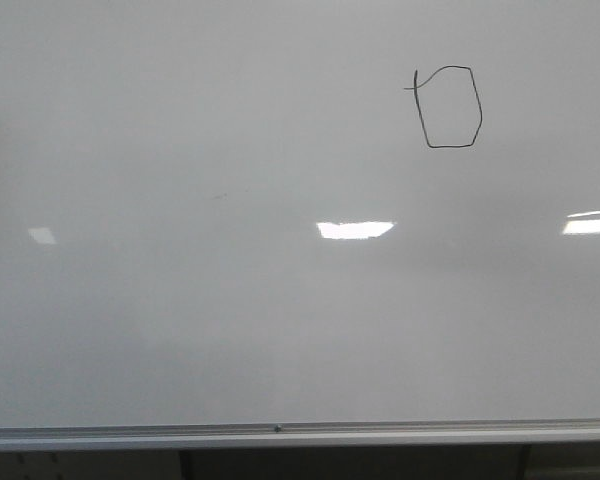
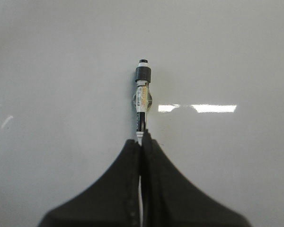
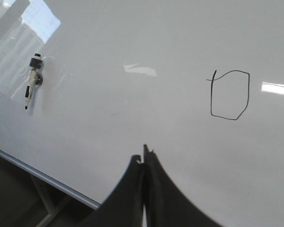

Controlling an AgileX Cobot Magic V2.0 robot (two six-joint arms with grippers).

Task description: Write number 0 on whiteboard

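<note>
Left claw [image 2: 142, 142] was seen with its dark fingers pressed together, and a marker [image 2: 141, 101] stood in line with them, its near end meeting the fingertips. Whether the marker was actually gripped could not be told, since in the right wrist view it appeared alone against the board with no claw on it. The right claw [image 3: 144, 153] was likewise closed, with no object recognisably held, and was kept back from the whiteboard [image 1: 180, 300], apart from the writing.

The number 0 [image 1: 450, 107] was found already drawn high on the right part of the whiteboard, well above the silver bottom rail [image 1: 280, 432] and above the bright light reflections [image 1: 355, 229]. It was made as a thin, dark, angular loop, taller than wide, and its outline was closed all the way round (a short stray tick was left at its upper left). No gap in the stroke could be made out in either the front or the right wrist view.

The writing itself was therefore judged to be finished. Neither arm was caught in the front view, and no pen tip was placed on the figure. Little was judged to remain, at most the putting away of the marker.
</note>
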